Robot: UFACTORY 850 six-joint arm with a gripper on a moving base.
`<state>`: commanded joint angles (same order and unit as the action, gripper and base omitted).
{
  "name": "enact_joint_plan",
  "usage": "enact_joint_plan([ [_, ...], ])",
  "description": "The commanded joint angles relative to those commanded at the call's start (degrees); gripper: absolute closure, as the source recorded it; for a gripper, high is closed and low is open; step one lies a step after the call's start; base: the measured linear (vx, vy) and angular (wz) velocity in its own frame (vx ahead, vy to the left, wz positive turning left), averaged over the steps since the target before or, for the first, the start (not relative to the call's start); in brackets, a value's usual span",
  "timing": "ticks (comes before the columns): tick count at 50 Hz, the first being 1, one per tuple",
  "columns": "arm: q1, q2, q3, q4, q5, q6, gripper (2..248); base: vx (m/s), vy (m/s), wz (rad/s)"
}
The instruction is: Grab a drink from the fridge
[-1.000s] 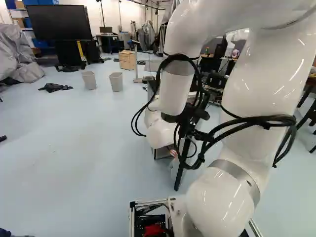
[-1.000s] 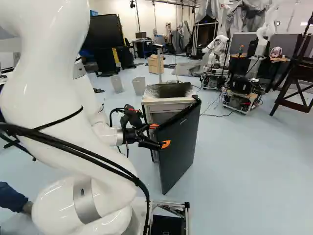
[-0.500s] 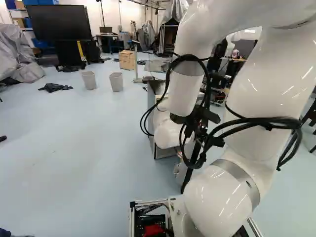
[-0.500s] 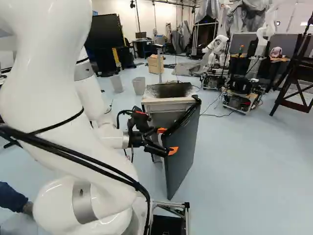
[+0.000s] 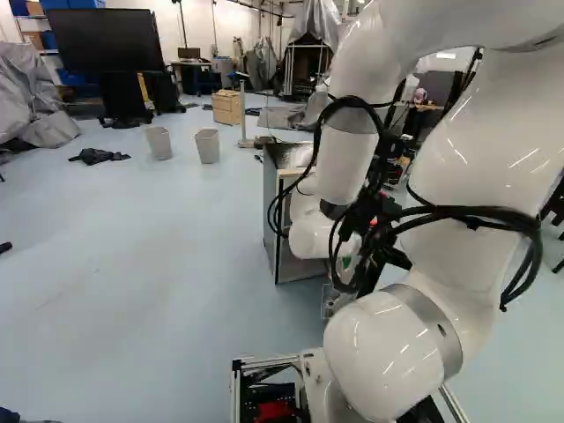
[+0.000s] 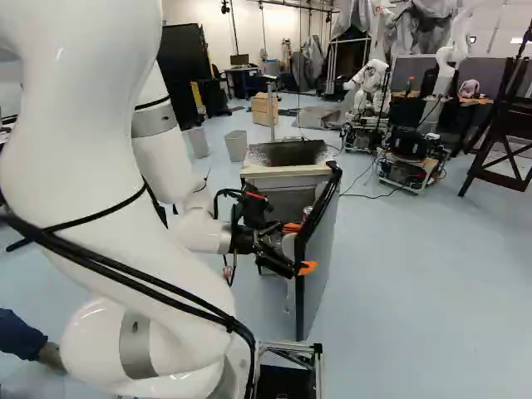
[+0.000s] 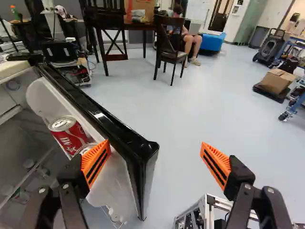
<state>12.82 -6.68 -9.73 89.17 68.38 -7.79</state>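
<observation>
Fridge (image 6: 284, 173) open, drink pick-up next

We read the step as door-opening, nearly done. Our gripper (image 7: 156, 145) is wide, holding nothing, its fingers on either side of the door's (image 7: 125, 139) top edge near the free corner. A red-and-white soda can (image 7: 69, 136) stands in the door shelf along the inner side of that edge; a second can (image 7: 87, 147) is partly hidden by one finger. Next we likely need to clear the edge, swing inward and line up over a can. Glossy black trim, smooth white moulded liner (image 7: 114, 183), smooth metal cylinders, ribbed orange pads (image 7: 96, 160).
</observation>
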Motion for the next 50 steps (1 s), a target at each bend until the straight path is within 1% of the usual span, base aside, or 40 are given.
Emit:
enact_joint_plan([
  [21,-9.02,-1.46,-2.09,0.0,0.0,0.0,3,0.0,0.0,0.0],
  [35,-15.18,-3.51,-5.09,0.0,0.0,0.0,3,0.0,0.0,0.0],
  [41,-17.52,-4.6,-6.73,0.0,0.0,0.0,3,0.0,0.0,0.0],
  [50,-20.33,-6.02,-8.87,0.0,0.0,0.0,3,0.0,0.0,0.0],
])
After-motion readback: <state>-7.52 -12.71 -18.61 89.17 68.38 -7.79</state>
